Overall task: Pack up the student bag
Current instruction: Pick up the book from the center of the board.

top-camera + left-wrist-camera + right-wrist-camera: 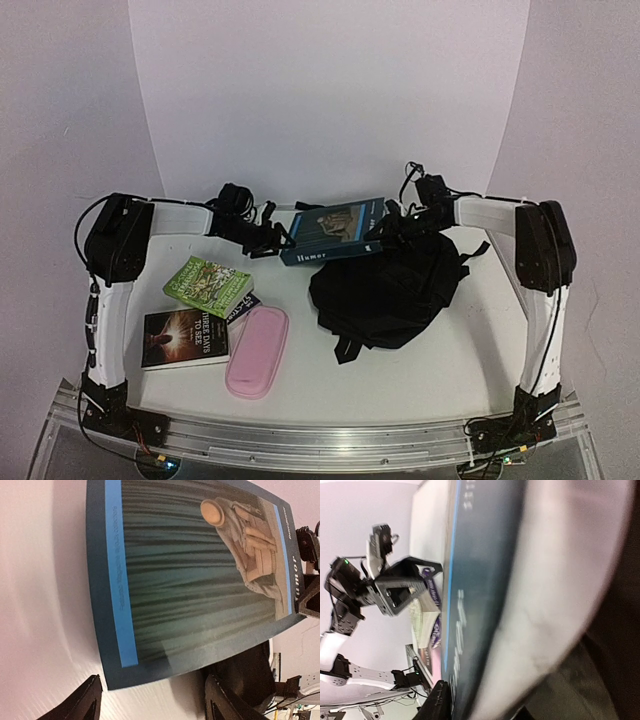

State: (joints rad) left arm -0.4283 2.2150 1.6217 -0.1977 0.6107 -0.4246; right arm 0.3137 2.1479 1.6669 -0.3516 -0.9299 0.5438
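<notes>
— What are we packing?
— The soft black fabric backpack (385, 295), on the tabletop's (450, 370) right half. Limp; I'd pinch its zip edge.
— Grip?
— My left fingers (82, 702) are apart, right fingers (440, 702) clamping a blue book (335, 232).

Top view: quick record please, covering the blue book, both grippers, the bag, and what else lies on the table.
blue book: in the air between the two grippers, over the bag's far-left edge
right gripper: shut on the blue book's right end
left gripper: open, at the book's left end, not clamping it
bag: slumped on the table, right of centre; opening not visible
table, left side: green book, dark book, pink case, purple book partly under the green one
</notes>
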